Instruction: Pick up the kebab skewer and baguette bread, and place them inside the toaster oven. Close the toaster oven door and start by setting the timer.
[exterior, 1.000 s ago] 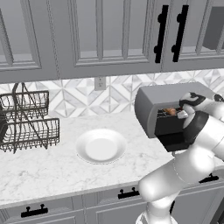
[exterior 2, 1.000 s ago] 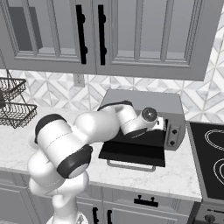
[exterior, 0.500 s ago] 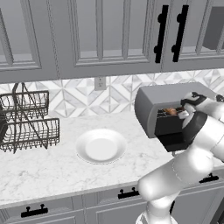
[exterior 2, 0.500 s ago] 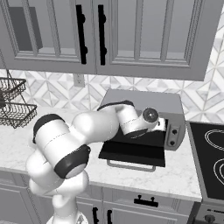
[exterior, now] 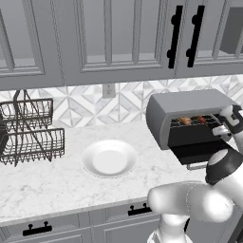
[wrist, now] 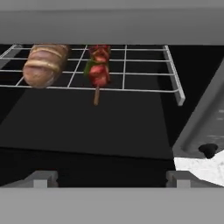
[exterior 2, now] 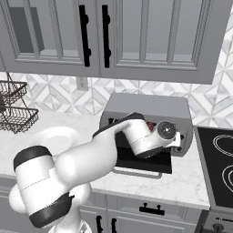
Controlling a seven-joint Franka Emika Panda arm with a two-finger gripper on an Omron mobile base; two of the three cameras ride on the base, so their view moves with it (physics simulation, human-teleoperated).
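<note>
Baguette bread [wrist: 45, 64]: on wire rack [wrist: 144, 70], far left, long axis front-to-back. Kebab skewer [wrist: 99, 70]: just beside, stick end toward hand. Gripper [wrist: 109, 178]: jaws wide apart, empty, before toaster oven [exterior 2: 150, 109]. Toaster oven door [exterior 2: 148, 164]: down, below hand.

The white arm rises from the base, bends at a dark elbow joint and reaches forward and level, its wrist extended at mid-height. In the hand view, the gripper [wrist: 111, 179] points straight ahead, its jaws spread wide and holding nothing, the two finger tips [wrist: 41, 178] standing far apart near the frame's lower corners.
</note>
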